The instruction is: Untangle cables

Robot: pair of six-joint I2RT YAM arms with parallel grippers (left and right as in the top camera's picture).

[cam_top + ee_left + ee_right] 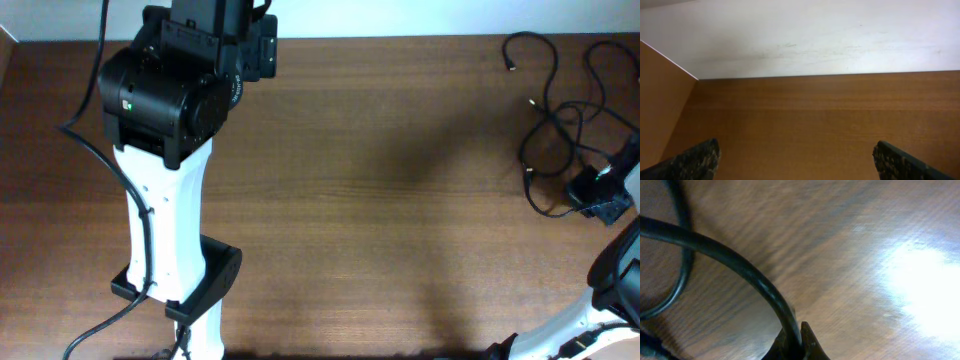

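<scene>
Two fingertips of the right gripper (797,347) met at the bottom edge of the wrist view, nipped onto one black cable (740,265); jaws closed to cable width, nothing else between them. Cord arched up and away from the pinch, then dropped back to the table (880,240). A second strand looped just left of the gripper.

Overhead: rest of the cables (557,118) lay in a loose knot just beyond the right gripper (600,195), strands crossing several times. One loop ran further out from the gripper, ending in a small plug (511,66).

Handling, judged: cords thin, light and limp. They should drag and follow a pull rather than hold shape, and a crossing could snug tighter if yanked. Smooth round jacket, probably slippery in a narrow pinch. Best hold looked to be a free run of cord, or just behind a plug, clear of the crossings. Plugs small; I would avoid squeezing those.

Left gripper (797,167) sat well apart from the right gripper, across the bare table, fingers (690,160) spread wide and empty.

Writing: none legible anywhere. Small green mark on the left arm (128,103), too small to read.
</scene>
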